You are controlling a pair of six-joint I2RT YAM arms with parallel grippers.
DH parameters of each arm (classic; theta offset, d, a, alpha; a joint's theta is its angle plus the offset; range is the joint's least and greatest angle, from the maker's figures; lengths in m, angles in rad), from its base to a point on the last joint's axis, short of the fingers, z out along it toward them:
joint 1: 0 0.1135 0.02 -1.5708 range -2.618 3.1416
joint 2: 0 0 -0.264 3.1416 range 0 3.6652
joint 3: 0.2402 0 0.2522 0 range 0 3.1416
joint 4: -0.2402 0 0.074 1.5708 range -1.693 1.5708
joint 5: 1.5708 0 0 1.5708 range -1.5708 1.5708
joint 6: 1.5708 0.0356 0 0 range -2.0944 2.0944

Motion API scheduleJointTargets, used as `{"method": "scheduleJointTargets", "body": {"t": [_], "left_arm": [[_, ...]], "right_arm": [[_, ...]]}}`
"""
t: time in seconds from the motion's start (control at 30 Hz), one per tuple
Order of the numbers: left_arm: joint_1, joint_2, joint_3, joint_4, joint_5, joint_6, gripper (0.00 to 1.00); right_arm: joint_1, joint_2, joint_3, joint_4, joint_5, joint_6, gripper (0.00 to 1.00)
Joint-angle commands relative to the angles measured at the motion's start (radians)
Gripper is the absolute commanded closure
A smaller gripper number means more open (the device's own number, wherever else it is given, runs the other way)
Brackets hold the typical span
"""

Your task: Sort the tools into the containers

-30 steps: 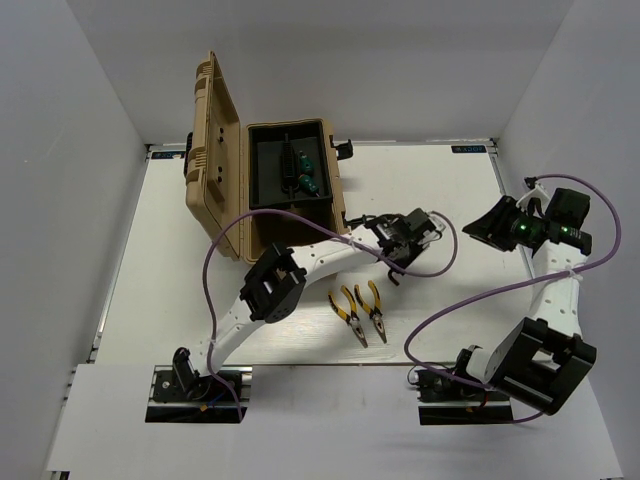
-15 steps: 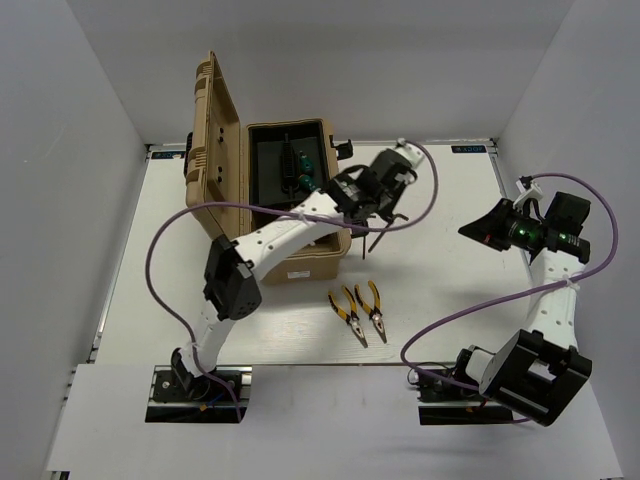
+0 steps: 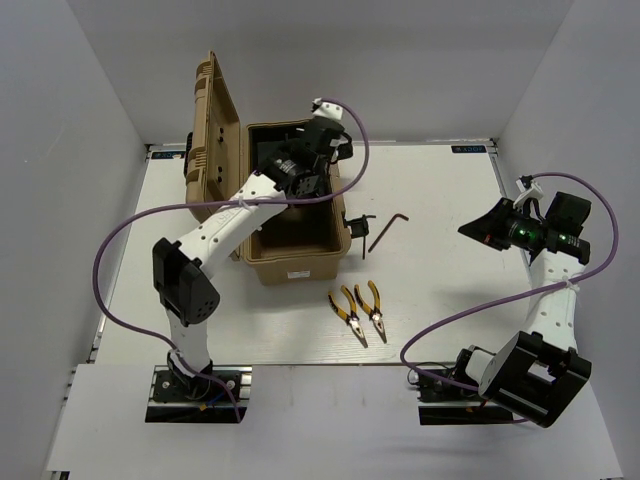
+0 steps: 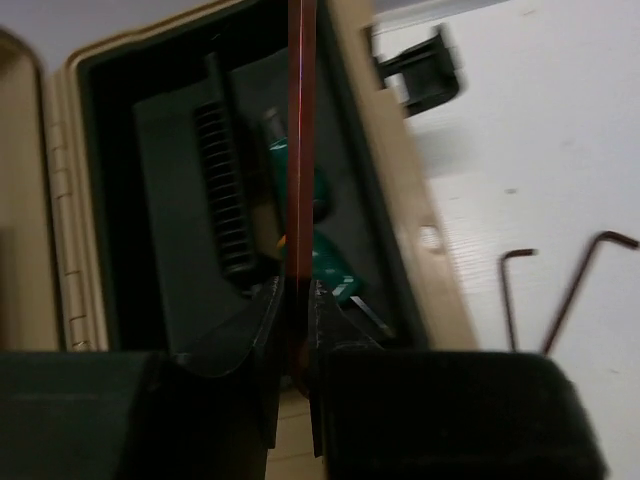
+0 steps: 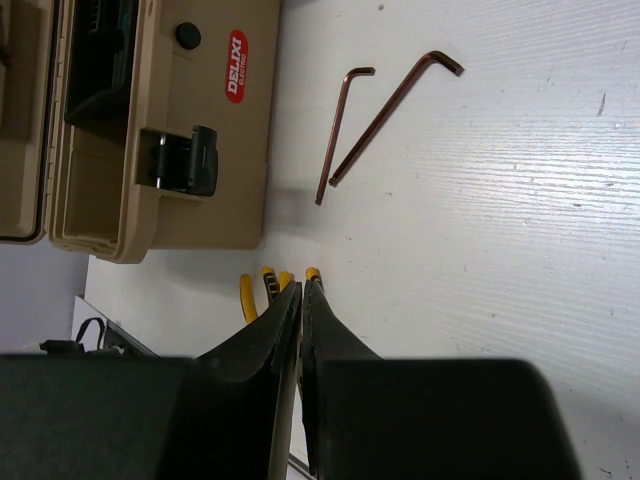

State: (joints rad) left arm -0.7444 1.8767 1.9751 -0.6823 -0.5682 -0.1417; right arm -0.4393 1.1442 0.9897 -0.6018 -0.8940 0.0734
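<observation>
Tan toolbox (image 3: pixel 295 262) is set open at 11 o'clock on the table (image 3: pixel 450 200), lid raised on its 9 o'clock side. A red oval label (image 5: pixel 237 65) on its front is read as "DELIXI"; the smaller line under it is not legible. Left gripper (image 4: pixel 296 300) is held over the open box, fingers pinching a thin reddish rod (image 4: pixel 301 150). Green screwdriver (image 4: pixel 325 265) is seen inside. Short hex key (image 5: pixel 334 135) and long hex key (image 5: pixel 385 116) are laid side by side at 3 o'clock of the box. Yellow pliers (image 3: pixel 347 312) and second pliers (image 3: pixel 375 310) are laid at 5 o'clock. Right gripper (image 5: pixel 302 290) is seen at the table's 3 o'clock, fingers pressed together, nothing between.
</observation>
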Motion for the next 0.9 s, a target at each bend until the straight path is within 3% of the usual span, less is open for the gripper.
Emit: {"method": "scheduleJointTargets", "body": {"t": [0.0, 0.3, 0.4, 0.43, 0.47, 0.5, 0.57, 0.6, 0.63, 0.67, 0.73, 0.87], "left_arm": [[0.049, -0.036, -0.044, 0.004, -0.099, -0.024, 1.00], [0.146, -0.024, -0.127, 0.023, -0.168, -0.013, 1.00], [0.175, -0.004, -0.153, 0.023, -0.142, -0.013, 1.00], [0.186, -0.004, -0.162, 0.023, -0.124, -0.013, 1.00], [0.195, 0.005, -0.171, 0.023, -0.124, -0.013, 1.00], [0.195, 0.006, -0.182, 0.023, -0.113, -0.013, 0.98], [0.207, 0.006, -0.192, 0.038, -0.102, -0.013, 0.82], [0.208, 0.006, -0.193, 0.038, -0.102, -0.013, 0.71], [0.218, 0.006, -0.193, 0.038, -0.088, -0.013, 0.53], [0.218, 0.006, -0.183, 0.038, -0.088, -0.013, 0.46], [0.218, 0.006, -0.154, 0.026, -0.079, -0.013, 0.35], [0.227, 0.006, -0.092, 0.006, -0.032, -0.001, 0.31]], "right_arm": [[-0.003, -0.011, -0.002, 0.027, -0.033, -0.009, 0.90], [-0.004, -0.011, -0.003, 0.020, -0.036, -0.011, 0.90], [0.002, -0.001, -0.003, 0.020, -0.033, -0.011, 0.81], [0.001, 0.000, 0.006, 0.002, -0.034, -0.023, 0.74], [0.007, 0.006, 0.007, -0.004, -0.034, -0.029, 0.59], [0.008, 0.024, 0.015, -0.015, -0.037, -0.041, 0.53], [0.033, 0.048, 0.052, -0.039, -0.031, -0.063, 0.45], [0.040, 0.086, 0.064, -0.071, -0.016, -0.069, 0.45], [0.051, 0.101, 0.075, -0.079, 0.004, -0.069, 0.45], [0.079, 0.126, 0.095, -0.085, 0.015, -0.069, 0.45], [0.100, 0.176, 0.109, -0.090, 0.068, -0.099, 0.45], [0.203, 0.259, 0.171, -0.099, 0.142, -0.127, 0.45]]}}
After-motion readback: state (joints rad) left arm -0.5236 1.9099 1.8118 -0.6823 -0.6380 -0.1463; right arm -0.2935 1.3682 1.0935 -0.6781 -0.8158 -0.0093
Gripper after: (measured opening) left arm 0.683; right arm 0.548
